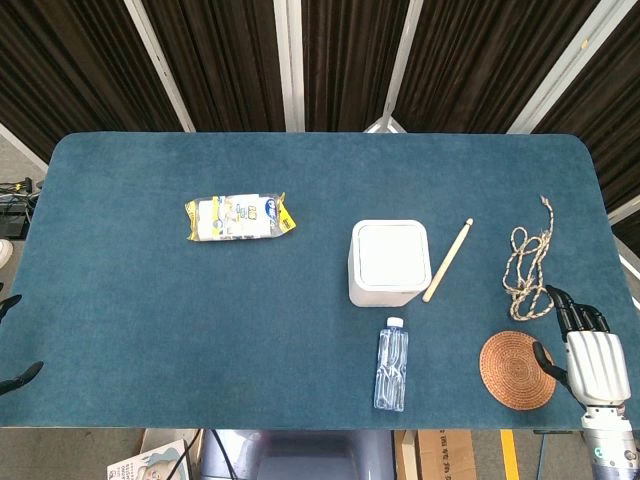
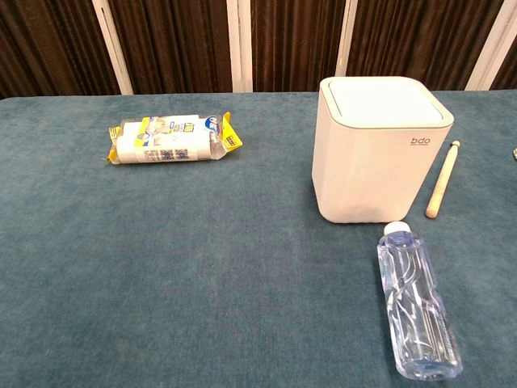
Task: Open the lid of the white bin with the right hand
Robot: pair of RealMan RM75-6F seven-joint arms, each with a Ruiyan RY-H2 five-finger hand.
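**Right hand waited at the table edge, white bin lid closed**

A blue-green cloth table (image 1: 150, 330) was seen from above and from chest height. The white bin (image 1: 388, 263) stood a little right of the table's centre, upright, with its lid (image 2: 386, 101) flat and closed. In the chest view the lid sat inside a pale grey rim.

The right hand (image 1: 585, 345) lay at about 4 o'clock from the bin, well apart from it, near the table's front right corner. Its fingers were stretched forward and a little apart, holding nothing. Its thumb touched or overlapped the edge of a round woven coaster (image 1: 517, 369). Of the left hand (image 1: 18, 345), only 2 dark fingertips showed at the far left edge, so I could not tell how its fingers lay.

2 things crowded the bin. A wooden stick (image 1: 447, 261) lay just beside it at 3 o'clock. A clear plastic water bottle (image 1: 392, 363) lay on its side at 6 o'clock. A coiled rope (image 1: 528, 268) lay between the stick and the right hand. A yellow and white packet (image 1: 240, 217) lay well apart at 9 o'clock.

The step in hand looked to be the reach. It would probably go best if the right hand rose first, crossed above the rope and stick, and came down on the lid from above. A light press or lift at one lid edge seemed wise, since a sideways push could slide the bin.
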